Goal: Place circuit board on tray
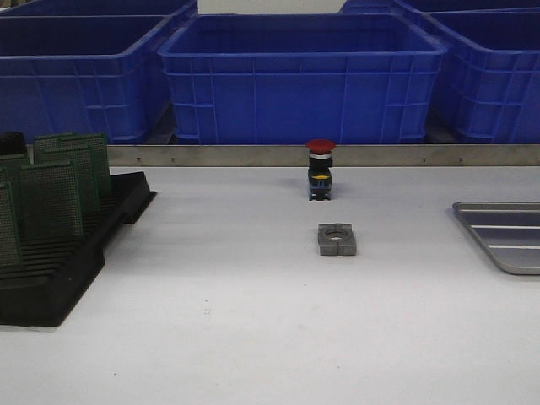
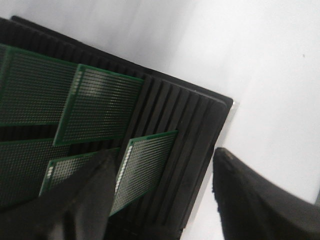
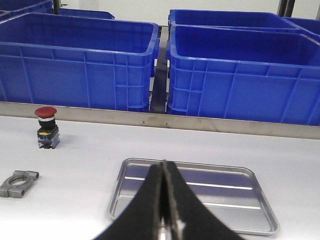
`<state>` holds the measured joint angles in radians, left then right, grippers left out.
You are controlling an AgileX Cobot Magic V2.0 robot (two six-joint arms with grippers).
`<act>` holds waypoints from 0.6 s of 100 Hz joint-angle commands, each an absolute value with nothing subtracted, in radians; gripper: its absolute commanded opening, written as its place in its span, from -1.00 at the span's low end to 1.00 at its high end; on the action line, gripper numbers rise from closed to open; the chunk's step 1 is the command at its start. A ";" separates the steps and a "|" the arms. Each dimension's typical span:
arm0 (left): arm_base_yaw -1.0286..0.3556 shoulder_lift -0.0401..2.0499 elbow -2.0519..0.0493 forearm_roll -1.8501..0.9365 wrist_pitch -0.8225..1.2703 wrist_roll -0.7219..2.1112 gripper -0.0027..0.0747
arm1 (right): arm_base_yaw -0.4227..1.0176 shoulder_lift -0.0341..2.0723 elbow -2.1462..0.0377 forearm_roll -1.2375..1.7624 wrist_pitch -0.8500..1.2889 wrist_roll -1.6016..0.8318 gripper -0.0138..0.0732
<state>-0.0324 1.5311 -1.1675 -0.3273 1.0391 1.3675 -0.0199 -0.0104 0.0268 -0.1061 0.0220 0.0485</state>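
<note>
A rack (image 1: 59, 253) sits at the left edge of the surface (image 1: 253, 337), with circuit boards (image 1: 63, 186) standing in its slots. The tray (image 1: 506, 236) lies at the right edge. Between them, near the back edge, a push button (image 1: 321, 169) stands behind a clamp (image 1: 337, 239). Bins (image 1: 299, 80) line up behind the surface.

A white bench (image 1: 253, 337) runs back to a metal rail (image 1: 253, 155). Behind it stand large blue plastic crates (image 1: 299, 76) in a row, evenly lit.
</note>
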 commanded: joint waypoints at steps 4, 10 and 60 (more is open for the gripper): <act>-0.033 1.548 -1.201 -0.334 1.019 1.508 0.02 | -0.020 -0.037 0.015 -0.105 -0.054 0.040 -0.82; -0.033 1.561 -1.201 -0.334 0.997 1.548 0.02 | -0.020 -0.037 0.015 -0.105 -0.054 0.040 -0.82; -0.033 1.656 -1.201 -0.330 0.910 1.569 0.02 | -0.020 -0.037 0.015 -0.105 -0.054 0.040 -0.82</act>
<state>-0.0324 1.6879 -1.1716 -0.3051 0.9148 1.5685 -0.0199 -0.0104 0.0268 -0.1061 0.0220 0.0485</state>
